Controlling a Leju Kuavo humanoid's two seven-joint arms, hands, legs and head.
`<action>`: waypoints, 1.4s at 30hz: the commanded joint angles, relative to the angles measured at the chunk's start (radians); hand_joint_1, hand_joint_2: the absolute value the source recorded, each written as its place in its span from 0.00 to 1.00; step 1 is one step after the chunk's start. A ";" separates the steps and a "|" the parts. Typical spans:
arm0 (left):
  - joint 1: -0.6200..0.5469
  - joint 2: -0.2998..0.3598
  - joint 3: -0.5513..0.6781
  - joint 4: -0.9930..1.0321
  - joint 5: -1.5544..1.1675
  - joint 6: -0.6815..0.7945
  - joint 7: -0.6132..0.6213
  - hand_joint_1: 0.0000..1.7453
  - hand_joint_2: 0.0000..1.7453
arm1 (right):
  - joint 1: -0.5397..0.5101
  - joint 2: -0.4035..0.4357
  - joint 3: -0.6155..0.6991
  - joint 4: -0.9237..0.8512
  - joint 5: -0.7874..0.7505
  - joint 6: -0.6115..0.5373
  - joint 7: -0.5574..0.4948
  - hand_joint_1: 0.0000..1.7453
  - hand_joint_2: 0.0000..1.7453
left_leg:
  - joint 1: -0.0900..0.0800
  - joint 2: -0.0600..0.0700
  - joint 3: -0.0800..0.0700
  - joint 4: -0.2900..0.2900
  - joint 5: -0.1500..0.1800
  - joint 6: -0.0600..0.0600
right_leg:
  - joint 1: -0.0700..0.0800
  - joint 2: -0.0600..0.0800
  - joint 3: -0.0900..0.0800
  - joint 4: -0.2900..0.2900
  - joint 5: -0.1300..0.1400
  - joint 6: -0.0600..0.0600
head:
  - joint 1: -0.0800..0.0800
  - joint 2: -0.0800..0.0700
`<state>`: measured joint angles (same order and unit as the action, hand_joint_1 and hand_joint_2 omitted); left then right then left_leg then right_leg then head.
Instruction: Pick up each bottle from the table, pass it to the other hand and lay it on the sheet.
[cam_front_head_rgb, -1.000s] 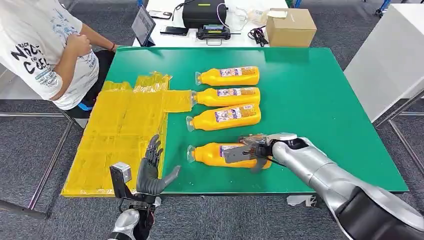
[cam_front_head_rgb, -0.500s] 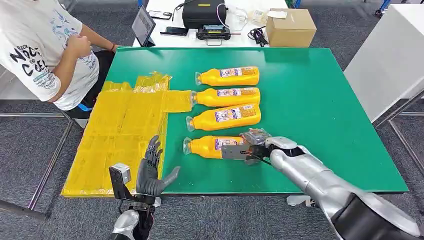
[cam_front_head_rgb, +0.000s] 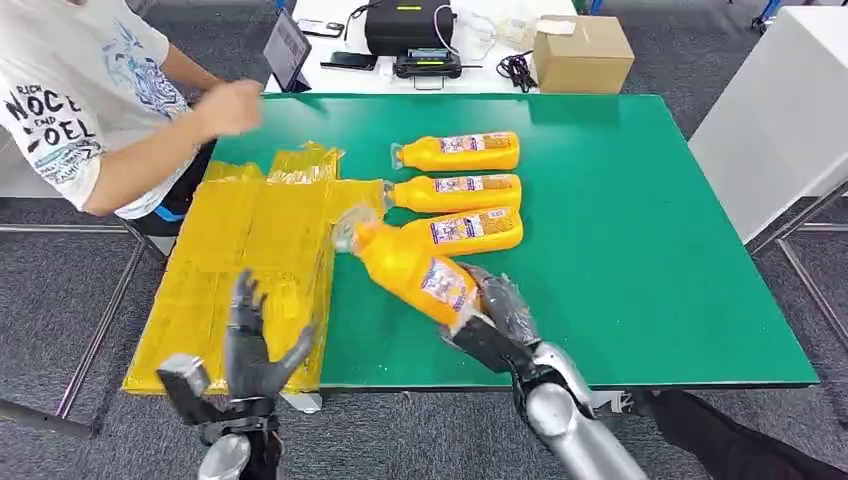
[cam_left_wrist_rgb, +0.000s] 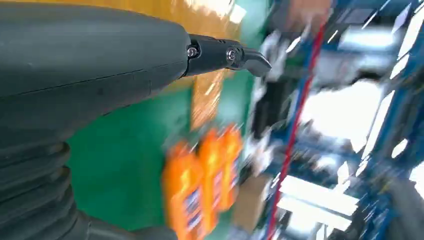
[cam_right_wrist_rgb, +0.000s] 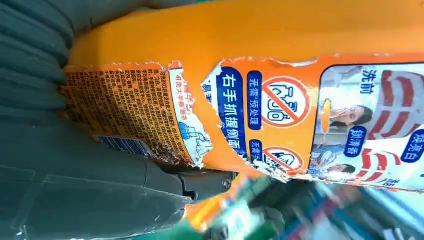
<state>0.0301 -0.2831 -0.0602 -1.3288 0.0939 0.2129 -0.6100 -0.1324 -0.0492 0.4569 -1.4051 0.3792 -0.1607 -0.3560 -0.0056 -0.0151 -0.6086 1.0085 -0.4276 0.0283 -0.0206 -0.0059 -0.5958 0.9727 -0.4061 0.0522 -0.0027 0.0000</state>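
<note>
The right hand (cam_front_head_rgb: 492, 322) is grasping the base of one orange bottle (cam_front_head_rgb: 412, 266), holding it lifted off the green bench (cam_front_head_rgb: 640, 250) and tilted, its cap end pointing toward the yellow sheet (cam_front_head_rgb: 240, 260). In the right wrist view the torn label of this bottle (cam_right_wrist_rgb: 280, 115) is sitting against the fingers (cam_right_wrist_rgb: 100, 190). The left hand (cam_front_head_rgb: 252, 350) is waiting released, fingers spread and raised, over the sheet's corner at the near edge of the bench. Three more bottles are lying in a row toward the far edge: far (cam_front_head_rgb: 455, 152), middle (cam_front_head_rgb: 452, 192) and near (cam_front_head_rgb: 470, 230), the lifted bottle's shoulder overlapping the near one in the head view. The right half of the bench is lying bare out to its right edge. A person (cam_front_head_rgb: 90, 100) is reaching an arm over the far left corner. Compared with a second ago, the held bottle is now off the surface (it was lying flat near the front edge), the right arm is drawn back, and the left hand is sitting farther left.
</note>
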 joint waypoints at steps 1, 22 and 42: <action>0.089 -0.011 0.068 -0.264 0.048 0.034 -0.004 0.00 1.00 | 0.213 0.110 -0.222 -0.299 0.062 -0.100 -0.026 1.00 1.00 | 0.002 -0.001 0.003 0.002 -0.004 -0.002 | 0.003 -0.002 0.005 0.001 -0.004 -0.003 | 0.000 0.000; -0.015 0.077 -0.153 -0.006 0.178 -0.356 0.161 0.00 1.00 | 0.113 0.220 -0.064 0.285 0.056 0.029 -0.249 1.00 1.00 | 0.001 0.003 0.005 -0.003 0.000 -0.001 | 0.001 0.003 0.004 -0.003 0.001 -0.002 | 0.000 0.000; -0.034 0.120 -0.232 0.061 0.049 -0.572 0.136 0.00 1.00 | 0.048 0.254 0.067 0.364 0.008 0.155 -0.258 1.00 1.00 | 0.002 0.004 0.006 -0.001 -0.002 -0.002 | 0.002 0.003 0.005 -0.001 -0.001 -0.003 | 0.001 0.000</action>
<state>0.0292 -0.2037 -0.2484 -1.3435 0.1579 -0.3548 -0.4727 -0.0267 0.2010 0.4887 -1.1093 0.3861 -0.0171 -0.6241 -0.0055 -0.0137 -0.6084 1.0081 -0.4275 0.0283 -0.0205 -0.0047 -0.5962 0.9725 -0.4061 0.0518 -0.0019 0.0000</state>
